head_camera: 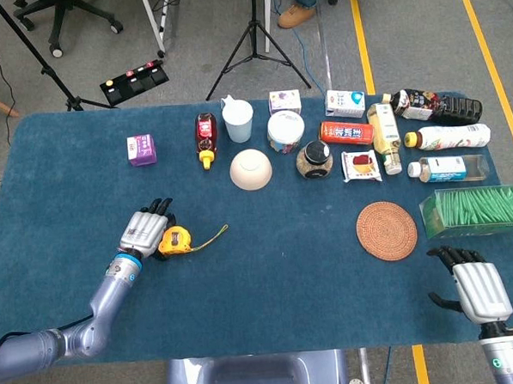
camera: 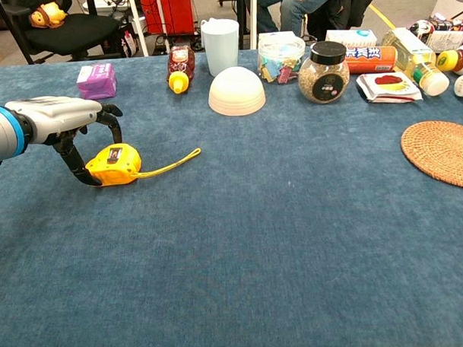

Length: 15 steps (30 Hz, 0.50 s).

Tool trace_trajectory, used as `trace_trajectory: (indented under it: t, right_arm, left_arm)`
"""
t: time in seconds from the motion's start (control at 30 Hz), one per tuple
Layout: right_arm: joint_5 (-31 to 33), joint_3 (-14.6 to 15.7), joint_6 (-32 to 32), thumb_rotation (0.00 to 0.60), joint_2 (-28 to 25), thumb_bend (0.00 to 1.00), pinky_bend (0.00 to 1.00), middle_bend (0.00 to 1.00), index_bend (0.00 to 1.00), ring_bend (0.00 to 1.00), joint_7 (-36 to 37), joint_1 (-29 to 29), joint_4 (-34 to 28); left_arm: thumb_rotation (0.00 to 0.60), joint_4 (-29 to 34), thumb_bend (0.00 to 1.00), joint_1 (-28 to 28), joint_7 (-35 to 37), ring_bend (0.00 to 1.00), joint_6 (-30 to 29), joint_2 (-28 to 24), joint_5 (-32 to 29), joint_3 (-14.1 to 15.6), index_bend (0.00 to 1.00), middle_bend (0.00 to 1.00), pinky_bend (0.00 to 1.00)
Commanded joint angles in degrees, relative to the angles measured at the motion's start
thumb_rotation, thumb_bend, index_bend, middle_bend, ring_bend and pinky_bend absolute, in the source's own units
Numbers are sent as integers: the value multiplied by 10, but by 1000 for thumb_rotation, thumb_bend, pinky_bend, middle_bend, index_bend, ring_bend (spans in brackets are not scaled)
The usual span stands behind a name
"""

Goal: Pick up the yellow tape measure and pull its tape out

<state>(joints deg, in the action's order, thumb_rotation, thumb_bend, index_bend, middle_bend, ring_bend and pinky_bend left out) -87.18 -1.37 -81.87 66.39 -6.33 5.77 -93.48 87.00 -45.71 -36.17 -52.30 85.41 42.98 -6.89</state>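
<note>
The yellow tape measure [head_camera: 175, 240] [camera: 114, 164] lies on the blue cloth at the left, with a yellow wrist cord stretching out to the right. My left hand [head_camera: 143, 230] [camera: 58, 119] grips its case, the thumb against the lower left edge and the fingers arched over the back. The case still rests on the cloth. My right hand [head_camera: 477, 288] hovers at the near right corner of the table, fingers apart and empty; only the head view shows it.
A row of things stands along the far side: purple box [head_camera: 141, 149], red bottle [head_camera: 205, 136], white cup [head_camera: 237, 120], upturned white bowl [head_camera: 250, 169], jars, bottles. A woven coaster [head_camera: 387, 230] and a green box [head_camera: 476, 209] lie at the right.
</note>
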Motion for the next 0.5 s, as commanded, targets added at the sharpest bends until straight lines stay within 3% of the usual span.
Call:
trace_trajectory:
  t: [0.03, 0.5]
  right_arm:
    - [1, 0, 0, 600, -1, 151, 291, 311, 283, 322, -1, -1, -1]
    - [5, 0, -4, 600, -6, 151, 291, 311, 284, 322, -7, -6, -9]
  left_arm:
    - [600, -9, 118, -1, 6, 0, -1, 6, -1, 1, 294, 50, 207]
    - [600, -46, 174, -4, 56, 0, 5, 27, 50, -1, 333, 50, 214]
